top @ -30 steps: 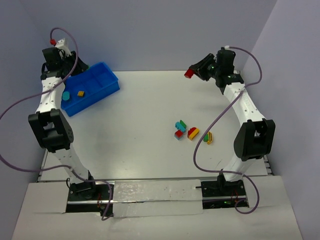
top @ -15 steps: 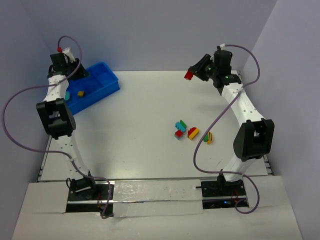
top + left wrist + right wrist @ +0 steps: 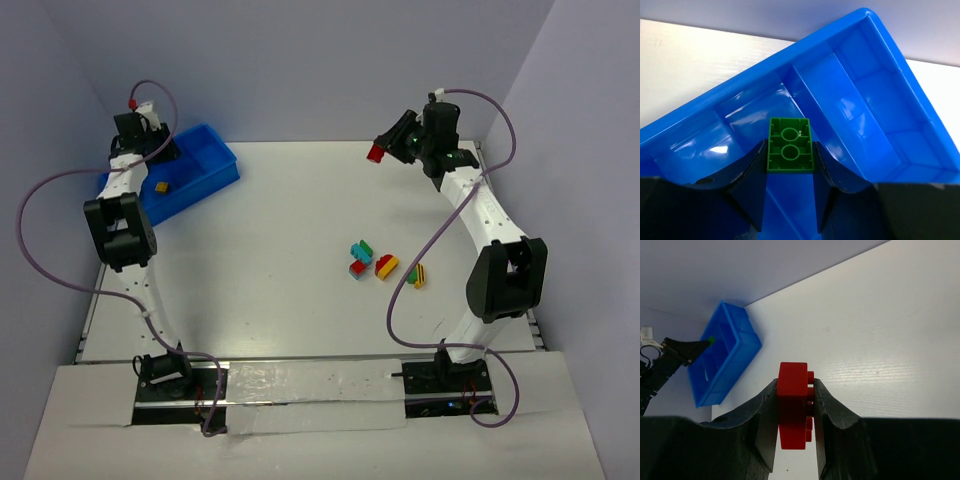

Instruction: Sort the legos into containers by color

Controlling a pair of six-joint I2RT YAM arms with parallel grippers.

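Two grips are shown: green brick (image 3: 789,142) clamped in left gripper (image 3: 789,156) over the blue bin (image 3: 860,85), upper left; red brick (image 3: 791,412) clamped in right gripper (image 3: 795,401), upper right. Released above a divider, the green brick could be misfiled.

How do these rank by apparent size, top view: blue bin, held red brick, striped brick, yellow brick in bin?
1. blue bin
2. red brick and striped brick: look alike; the red one is held up, nearer the camera, so unranked
3. yellow brick, smallest
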